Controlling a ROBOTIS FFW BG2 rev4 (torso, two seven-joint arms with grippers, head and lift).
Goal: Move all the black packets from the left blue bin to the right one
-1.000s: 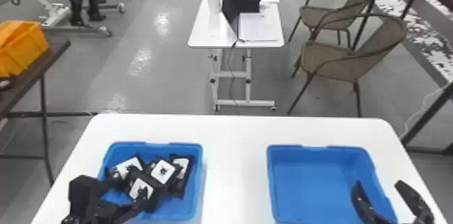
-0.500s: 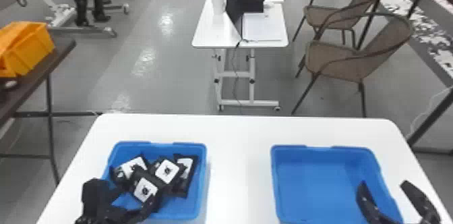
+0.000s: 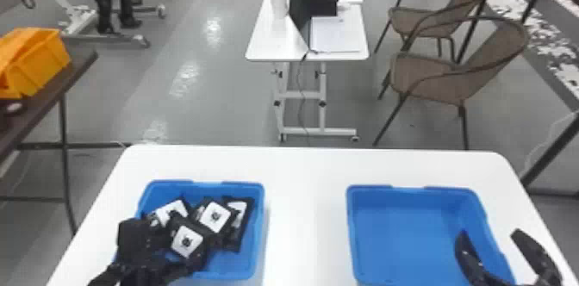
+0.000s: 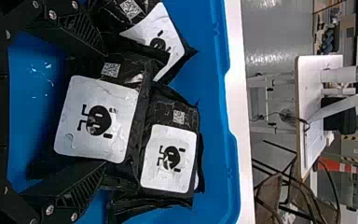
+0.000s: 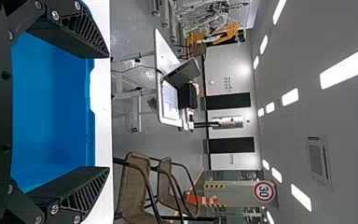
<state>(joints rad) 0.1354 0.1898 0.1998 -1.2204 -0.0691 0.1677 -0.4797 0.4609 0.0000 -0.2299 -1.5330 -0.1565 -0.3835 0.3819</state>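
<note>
The head view shows the left blue bin at 7 o'clock and the right blue bin at 4 o'clock on the white surface. Black packets lie heaped in the left one — the left wrist view shows little square codes on them. The left gripper's jaws are wide apart, with a packet between. The right gripper's jaws are apart too — and its wrist view shows ceiling lights.

Far past your right gripper, you can read the number 30 on a round sign with a red edge. By your left gripper, black packets have white picture labels and little square codes.
</note>
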